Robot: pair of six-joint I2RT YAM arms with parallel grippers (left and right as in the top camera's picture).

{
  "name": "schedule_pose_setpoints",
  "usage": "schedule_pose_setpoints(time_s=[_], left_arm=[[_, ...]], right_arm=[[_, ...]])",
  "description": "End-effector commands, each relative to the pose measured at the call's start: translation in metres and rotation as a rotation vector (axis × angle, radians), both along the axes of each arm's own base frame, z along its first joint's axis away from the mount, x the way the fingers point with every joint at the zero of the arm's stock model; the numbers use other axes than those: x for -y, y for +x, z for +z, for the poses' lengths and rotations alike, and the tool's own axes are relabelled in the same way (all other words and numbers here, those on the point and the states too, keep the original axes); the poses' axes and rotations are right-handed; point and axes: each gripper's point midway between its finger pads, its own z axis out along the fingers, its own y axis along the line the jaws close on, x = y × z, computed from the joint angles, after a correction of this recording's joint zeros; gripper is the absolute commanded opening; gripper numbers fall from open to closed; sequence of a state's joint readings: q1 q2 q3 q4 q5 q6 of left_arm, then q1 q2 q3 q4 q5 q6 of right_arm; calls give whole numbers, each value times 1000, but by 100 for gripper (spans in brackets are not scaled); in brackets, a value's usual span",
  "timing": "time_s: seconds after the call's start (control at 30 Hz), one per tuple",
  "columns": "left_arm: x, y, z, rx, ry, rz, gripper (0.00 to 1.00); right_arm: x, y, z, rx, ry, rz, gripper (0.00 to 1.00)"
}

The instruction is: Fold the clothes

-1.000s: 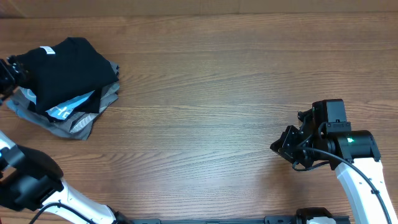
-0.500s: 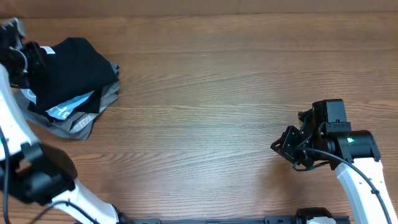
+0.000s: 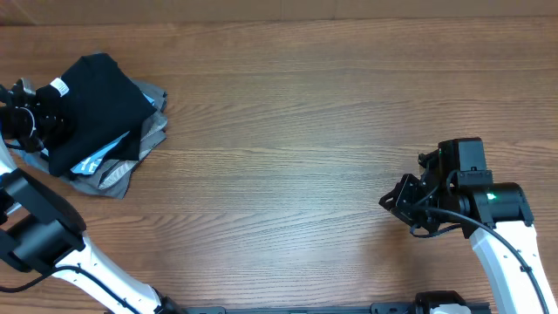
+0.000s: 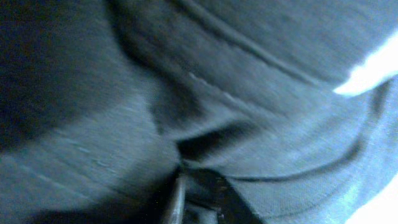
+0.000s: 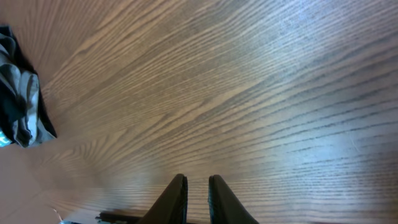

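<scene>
The clothes, a black T-shirt (image 3: 96,100) with a white neck label (image 3: 59,85), lie bunched on top of a pile at the table's far left. My left gripper (image 3: 35,118) is at the shirt's left edge. In the left wrist view dark cloth (image 4: 186,93) fills the frame, its folds running into the jaws of the left gripper (image 4: 196,199), which are shut on it. My right gripper (image 3: 390,205) hovers over bare wood at the right, far from the pile. Its fingers (image 5: 178,193) stand almost together with nothing between them.
Under the black shirt lie a light blue shirt (image 3: 91,161) and grey folded garments (image 3: 150,131), also seen at the left edge of the right wrist view (image 5: 18,106). The wooden table (image 3: 296,131) stretches between the pile and the right arm.
My left arm swung up beside the pile and came back down onto the black shirt. The shirt has shifted only slightly. The right arm has not moved.
</scene>
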State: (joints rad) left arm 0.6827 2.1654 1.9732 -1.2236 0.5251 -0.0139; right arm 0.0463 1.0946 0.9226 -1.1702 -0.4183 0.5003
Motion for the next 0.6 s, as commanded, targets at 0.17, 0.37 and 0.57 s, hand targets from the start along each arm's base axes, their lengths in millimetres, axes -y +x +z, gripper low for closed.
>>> schedule_pose_setpoints(time_s=[0.17,0.37,0.57], left_arm=[[84,-30,203,457,336,-283,54],[163,-104,278,561,532,-381,100],[197,-165,291,556,541,-369,100]], right_arm=[[0,34,109,396,-26,73,26],[0,23,223,802,-103,178,71],[1,9,247,877,-107,174,100]])
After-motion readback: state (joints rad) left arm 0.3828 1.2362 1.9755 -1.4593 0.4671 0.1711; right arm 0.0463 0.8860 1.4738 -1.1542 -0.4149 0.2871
